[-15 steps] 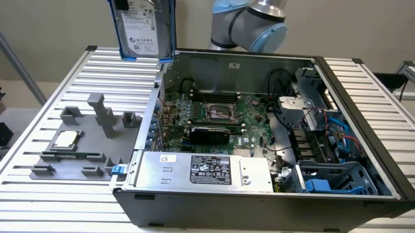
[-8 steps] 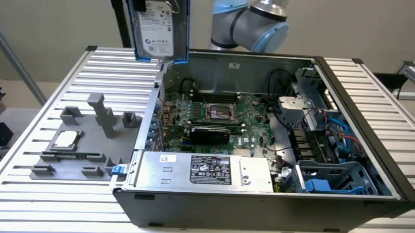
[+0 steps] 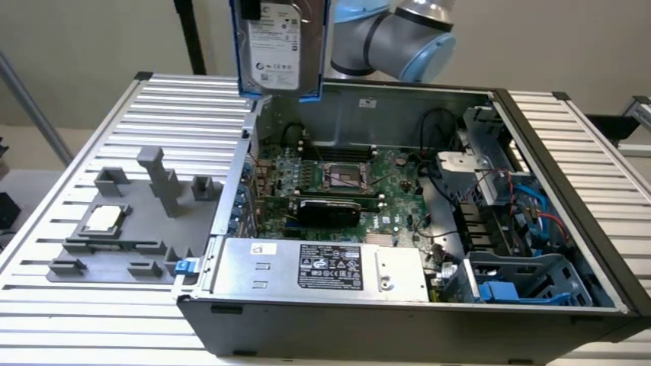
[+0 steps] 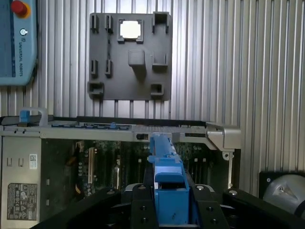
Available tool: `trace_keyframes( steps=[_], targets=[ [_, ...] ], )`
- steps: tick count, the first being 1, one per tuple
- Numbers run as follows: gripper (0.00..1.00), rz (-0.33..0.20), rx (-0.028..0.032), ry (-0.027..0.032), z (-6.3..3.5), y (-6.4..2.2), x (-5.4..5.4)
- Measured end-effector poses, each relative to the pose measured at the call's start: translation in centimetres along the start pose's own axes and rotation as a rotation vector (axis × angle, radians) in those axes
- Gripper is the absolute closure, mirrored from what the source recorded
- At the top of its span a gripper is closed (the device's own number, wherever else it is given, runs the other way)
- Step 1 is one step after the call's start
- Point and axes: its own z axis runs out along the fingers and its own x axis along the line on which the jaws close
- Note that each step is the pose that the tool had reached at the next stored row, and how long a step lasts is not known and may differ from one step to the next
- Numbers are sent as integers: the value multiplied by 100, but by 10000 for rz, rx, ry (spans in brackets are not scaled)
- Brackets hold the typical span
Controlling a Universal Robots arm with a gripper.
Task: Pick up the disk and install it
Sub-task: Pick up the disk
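Tool (image 4: pixel 169 204) clamped on the disk (image 3: pixel 277 46), which hangs upright with its long axis vertical and its broad face toward the exterior camera, above the open computer case's (image 3: pixel 407 329) far corner at the exterior view's left; the disk's upper end is cut off.

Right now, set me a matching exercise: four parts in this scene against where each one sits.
Things: 1 the disk; 2 CPU chip; 3 power supply; 4 motherboard.
Places: a on the grey fixture plate beside the computer case; b in the gripper, raised above the case's rim; c flat in the middle of the case; d inside the case, along its near wall in the exterior view.
Pairs: 1-b; 2-a; 3-d; 4-c.
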Motion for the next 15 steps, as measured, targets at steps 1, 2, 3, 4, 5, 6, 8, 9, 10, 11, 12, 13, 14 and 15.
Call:
trace_keyframes(
  steps=[1, 2, 3, 4, 5, 6, 8, 9, 10, 11, 12, 13, 14, 15],
  targets=[
    [68, 2, -6, 0, -3, -44, 3],
    [68, 1, -11, -1, -5, -89, 7],
    [68, 0, -18, 0, -7, -134, 11],
    [68, 2, -25, 1, -10, -179, 16],
    [68, 2, -30, 0, -12, -228, 23],
    [68, 1, -34, -2, -13, -270, 30],
    [68, 1, -46, -2, -17, -362, 43],
    [68, 1, -51, -2, -19, -408, 50],
    [68, 2, -60, 0, -22, -452, 56],
    [68, 1, -64, -1, -24, -497, 62],
    [68, 1, -71, 0, -26, -544, 69],
    [68, 2, -76, -2, -27, -588, 76],
    [68, 1, -82, 0, -30, -633, 82],
    [68, 2, -87, -1, -32, -678, 89]
  ],
)
